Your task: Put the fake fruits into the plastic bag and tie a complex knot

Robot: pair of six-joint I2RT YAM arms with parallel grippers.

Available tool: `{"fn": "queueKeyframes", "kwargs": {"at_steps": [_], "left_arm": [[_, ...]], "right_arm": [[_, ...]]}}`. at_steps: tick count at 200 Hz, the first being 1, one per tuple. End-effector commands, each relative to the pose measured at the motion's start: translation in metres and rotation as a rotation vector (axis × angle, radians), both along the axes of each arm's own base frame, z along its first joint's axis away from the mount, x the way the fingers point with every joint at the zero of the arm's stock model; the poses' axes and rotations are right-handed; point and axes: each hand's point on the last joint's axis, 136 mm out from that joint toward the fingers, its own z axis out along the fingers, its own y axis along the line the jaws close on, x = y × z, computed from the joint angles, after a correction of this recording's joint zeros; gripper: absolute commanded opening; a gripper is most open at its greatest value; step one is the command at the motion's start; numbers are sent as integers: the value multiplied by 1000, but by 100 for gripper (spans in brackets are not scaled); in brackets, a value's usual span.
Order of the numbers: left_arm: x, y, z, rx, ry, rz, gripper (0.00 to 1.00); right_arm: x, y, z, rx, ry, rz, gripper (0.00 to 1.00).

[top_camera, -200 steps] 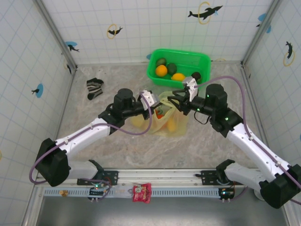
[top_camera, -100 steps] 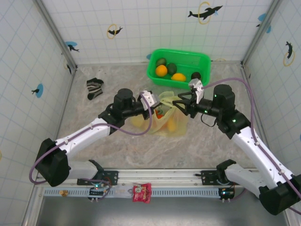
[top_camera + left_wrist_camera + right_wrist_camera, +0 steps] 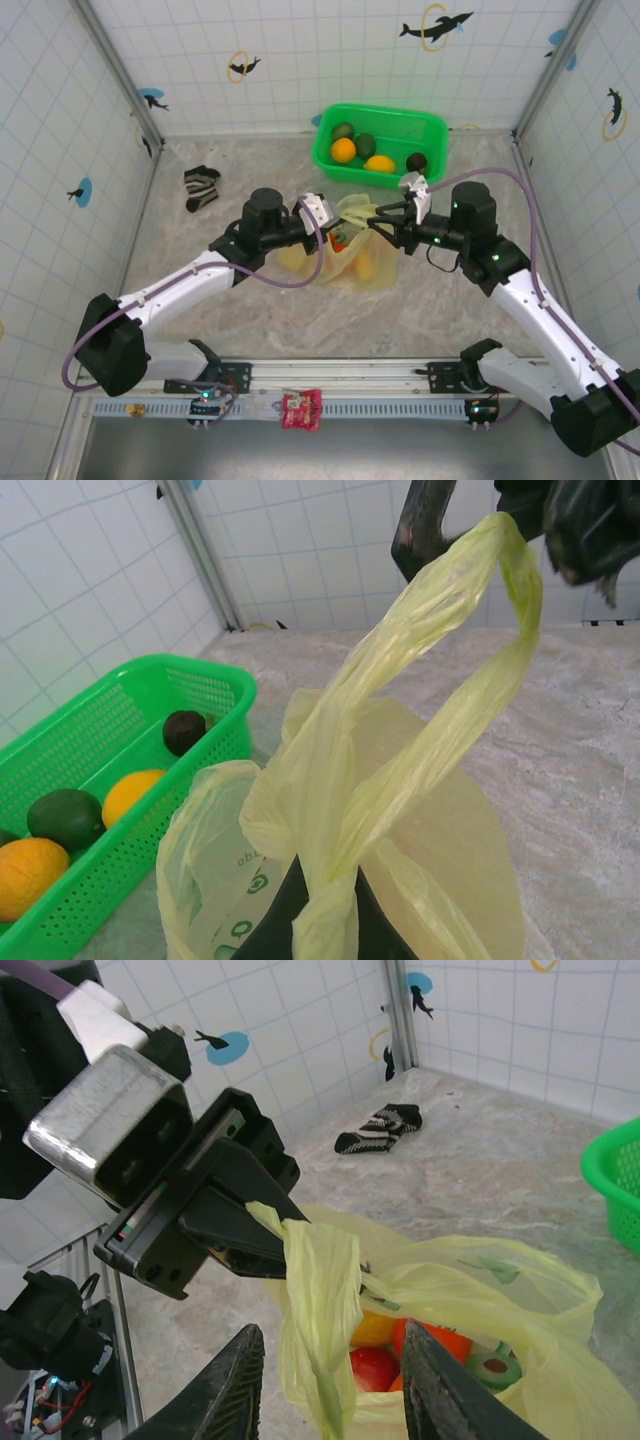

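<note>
The pale yellow-green plastic bag point(image 3: 352, 258) lies mid-table between both arms. Inside it are fake fruits: a yellow one point(image 3: 374, 1328), a red one point(image 3: 375, 1370) and an orange one point(image 3: 437, 1340). My left gripper point(image 3: 322, 915) is shut on one bag handle point(image 3: 440, 730) and holds it up. My right gripper point(image 3: 332, 1328) is open, its fingers either side of that hanging handle strip point(image 3: 318, 1290) without pinching it. The handles bunch into a twist point(image 3: 268, 825) above my left jaws; whether it is a knot I cannot tell.
The green basket point(image 3: 432, 132) at the back holds more fruits: orange point(image 3: 343, 150), yellow point(image 3: 379, 163), dark green point(image 3: 366, 145). A striped sock point(image 3: 200, 187) lies at the far left. Tiled walls close in three sides.
My right gripper has shifted slightly to the right, staying at the raised handle, its fingers about as far open as before. The left gripper has kept its hold and place.
</note>
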Motion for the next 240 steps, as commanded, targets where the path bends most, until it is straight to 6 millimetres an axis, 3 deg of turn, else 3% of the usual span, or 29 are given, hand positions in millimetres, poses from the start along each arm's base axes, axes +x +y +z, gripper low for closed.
{"fn": "queueKeyframes", "kwargs": {"at_steps": [1, 23, 46, 67, 88, 123, 143, 152, 191, 240], "left_arm": [[-4, 3, -2, 14, -11, -5, 0], [-4, 3, -1, 12, -14, -3, 0], [-4, 4, -2, 14, -13, -1, 0], [-2, 6, -2, 3, -8, 18, 0], [6, 10, 3, -27, 12, 49, 0], [12, 10, 11, -62, 43, 52, 0], [12, 8, 13, -69, 57, 44, 0], [11, 7, 13, -71, 61, 37, 0], [11, 7, 14, -73, 74, 43, 0], [13, 10, 7, -54, 101, 64, 2]], "right_arm": [[1, 0, -5, 2, 7, 3, 37], [3, 1, -7, -2, 9, 0, 24], [4, -2, -3, -6, -12, -17, 0], [2, -7, 2, -2, -35, -33, 0], [-7, -9, -8, -5, -38, -16, 0], [-29, 2, -66, -67, 5, 28, 0], [-22, 12, -90, -107, 1, -23, 0], [-5, 8, -97, -115, 1, -122, 0], [38, 8, -88, -11, -33, -304, 0], [43, 16, -79, 28, -39, -289, 0]]}}
